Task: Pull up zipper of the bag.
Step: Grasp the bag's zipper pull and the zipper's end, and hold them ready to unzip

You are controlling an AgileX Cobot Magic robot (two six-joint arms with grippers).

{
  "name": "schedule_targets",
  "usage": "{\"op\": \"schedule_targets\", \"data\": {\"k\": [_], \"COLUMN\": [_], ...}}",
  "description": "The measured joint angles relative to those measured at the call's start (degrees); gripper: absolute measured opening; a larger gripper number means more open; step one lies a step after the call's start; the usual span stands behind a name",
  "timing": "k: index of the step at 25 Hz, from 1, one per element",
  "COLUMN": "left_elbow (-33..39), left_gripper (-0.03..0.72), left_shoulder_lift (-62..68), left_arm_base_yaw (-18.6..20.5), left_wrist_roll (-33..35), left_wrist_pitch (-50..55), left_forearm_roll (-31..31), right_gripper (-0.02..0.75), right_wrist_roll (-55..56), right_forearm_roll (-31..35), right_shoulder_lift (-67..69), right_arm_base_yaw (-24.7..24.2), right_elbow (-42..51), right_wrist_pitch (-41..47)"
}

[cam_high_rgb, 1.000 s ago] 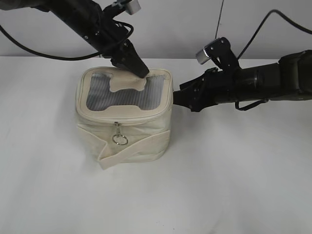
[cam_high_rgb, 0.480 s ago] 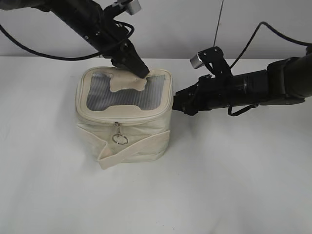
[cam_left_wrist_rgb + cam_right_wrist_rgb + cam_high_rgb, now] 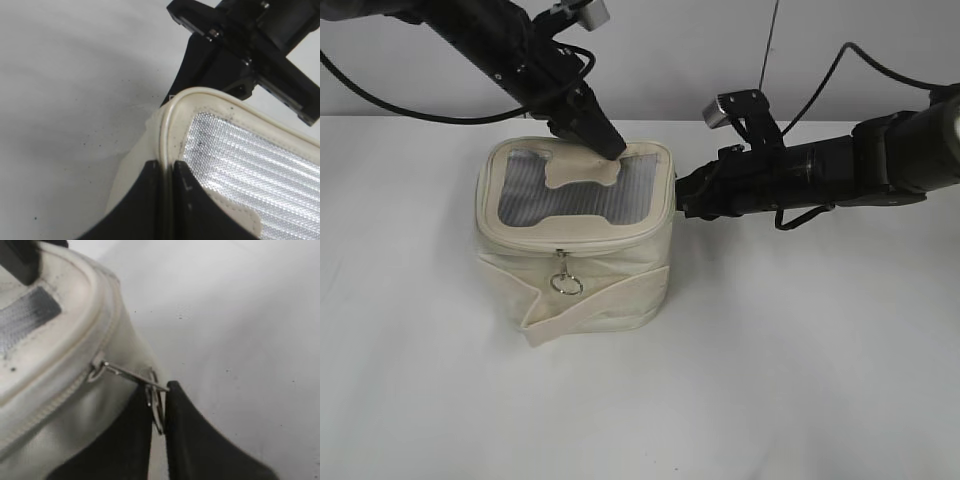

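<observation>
Ext view: bag (image 3: 575,245) sat on table (image 3: 800,360), left gripper (image 3: 605,145) at its rear rim; left wrist: fingers (image 3: 192,200) pinched that rim; right wrist alone showed right gripper (image 3: 159,412) clamped on zipper (image 3: 60,392) ring pull (image 3: 156,405)

Bright, even light with soft shadows; the right wrist view is blurred close up.

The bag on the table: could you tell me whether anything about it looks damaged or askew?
Nothing stands out. The bag sits upright and intact; the left pincer pinches its top rim and the right pincer grips a ring pull.
</observation>
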Motion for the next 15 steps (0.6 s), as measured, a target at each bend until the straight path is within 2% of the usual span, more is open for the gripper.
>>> {"op": "schedule_targets", "data": {"k": [2, 9, 15], "left_elbow": [0.0, 0.0, 0.0], "left_gripper": [0.05, 0.05, 0.047], "left_shoulder_lift": [0.0, 0.0, 0.0], "left_arm_base_yaw": [0.0, -0.07, -0.2], "left_wrist_roll": [0.0, -1.63, -4.33], "left_wrist_pitch": [-0.06, -0.25, -0.49], "left_forearm_roll": [0.0, 0.11, 0.12], "right_gripper": [0.008, 0.008, 0.008], "right_wrist_roll": [1.56, 10.18, 13.01], "right_forearm_roll": [-0.41, -9.53, -9.68], "right_shoulder_lift": [0.0, -5.14, -12.85], "right_arm_base_yaw": [0.07, -0.39, -0.85], "right_elbow": [0.0, 4.23, 13.91], "right_wrist_pitch": [0.08, -1.92, -2.21]}}
